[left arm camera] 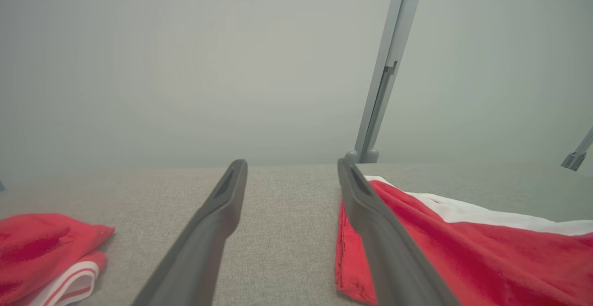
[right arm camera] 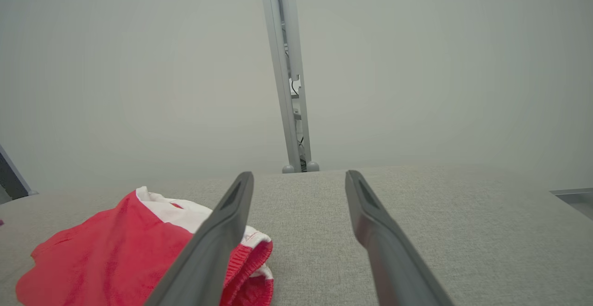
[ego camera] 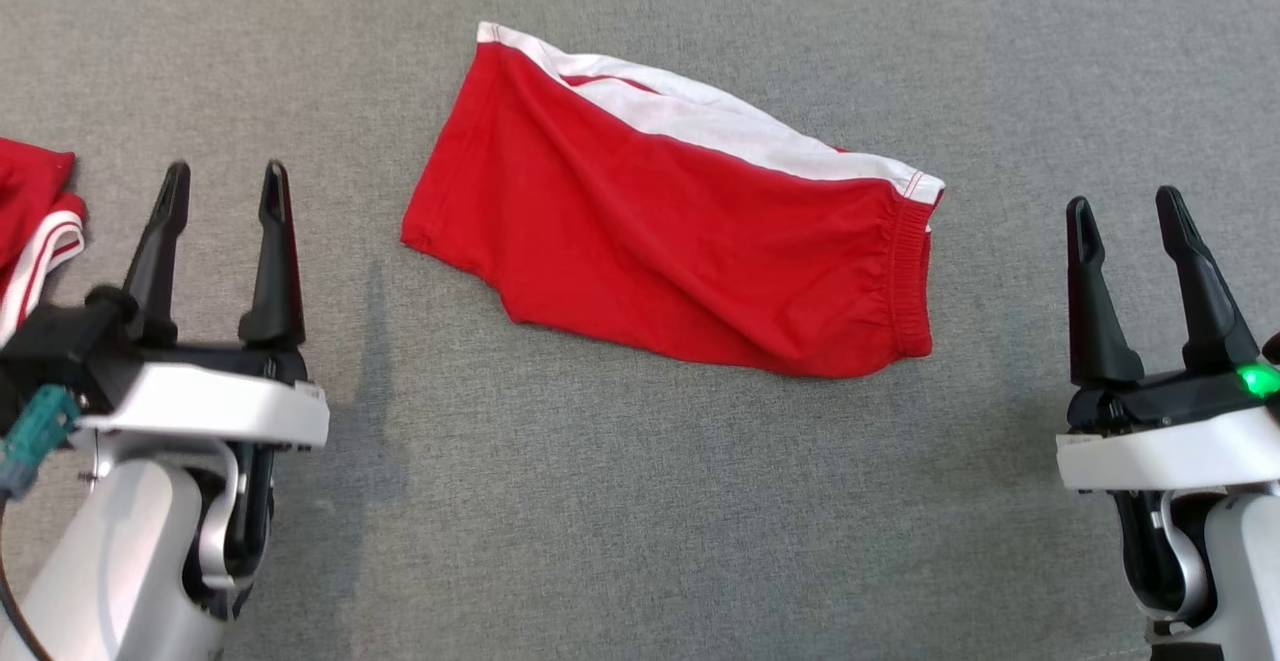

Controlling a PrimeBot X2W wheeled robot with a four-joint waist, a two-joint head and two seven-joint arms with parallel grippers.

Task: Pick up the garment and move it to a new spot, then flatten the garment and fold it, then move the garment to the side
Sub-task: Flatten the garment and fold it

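At my far left a second red garment [ego camera: 35, 211] lies beside my left gripper [ego camera: 226, 176], whose jaws stand wide and empty. On the grey table [ego camera: 640, 521] between my arms the red shorts [ego camera: 660, 231] lie rumpled; flattening, folding and shifting aside look undone. My right gripper [ego camera: 1123, 201] gapes empty too.

Grey fabric surface [ego camera: 640, 501] (pale wall [left arm camera: 185, 65] behind)

L gripper [left arm camera: 292, 167] fingers [left arm camera: 204, 236] spread, empty; red garment [left arm camera: 463, 259] at view R, red cloth [left arm camera: 41, 246] lower L.
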